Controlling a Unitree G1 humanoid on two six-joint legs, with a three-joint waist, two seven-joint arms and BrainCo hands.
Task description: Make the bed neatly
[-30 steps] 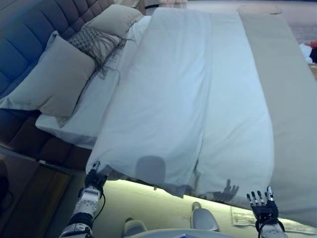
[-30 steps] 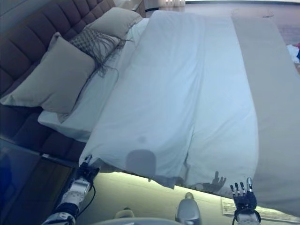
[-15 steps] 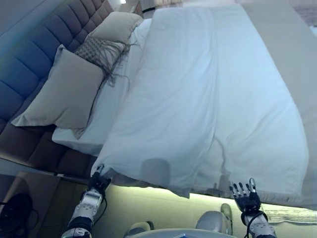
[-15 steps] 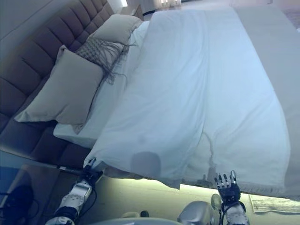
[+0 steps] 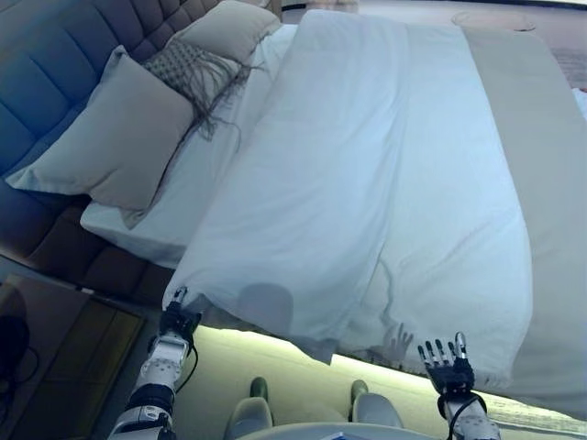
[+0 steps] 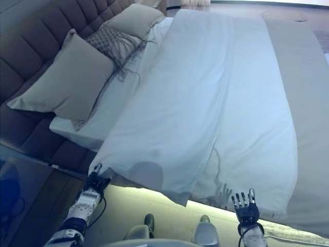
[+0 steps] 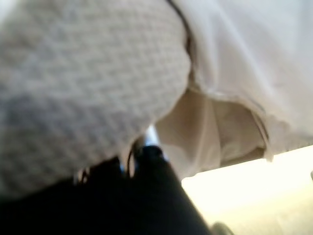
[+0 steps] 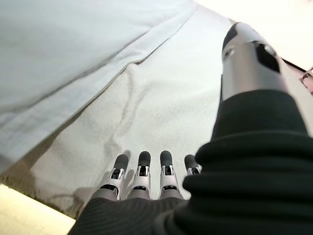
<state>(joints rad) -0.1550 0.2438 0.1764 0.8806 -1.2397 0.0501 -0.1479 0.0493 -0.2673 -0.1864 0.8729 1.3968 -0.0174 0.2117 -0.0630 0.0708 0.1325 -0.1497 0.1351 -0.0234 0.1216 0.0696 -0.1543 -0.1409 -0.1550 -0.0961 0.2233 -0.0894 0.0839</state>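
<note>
A white duvet (image 5: 367, 183) covers the bed, with a long crease down its middle and its near edge hanging over the bed's side. My left hand (image 5: 174, 319) is at the duvet's near corner by the pillows, its thumb over the edge, pinching the corner; in the left wrist view the white cloth (image 7: 244, 63) lies right against it. My right hand (image 5: 448, 365) is open with straight fingers, empty, just below the duvet's near edge. The right wrist view shows its fingers (image 8: 142, 169) pointing at the hanging cloth (image 8: 161, 98).
Two beige pillows (image 5: 115, 137) (image 5: 229, 27) and a fringed grey cushion (image 5: 188, 73) lean on the padded headboard (image 5: 46, 64). A beige runner (image 5: 541, 183) lies across the bed's foot. A dark bedside table (image 5: 46, 367) stands at lower left. A lit strip (image 5: 275, 353) runs under the bed.
The camera has shifted. My right hand, still open, now sits a little further along the bed edge towards the pillows. My left hand stays at the duvet corner.
</note>
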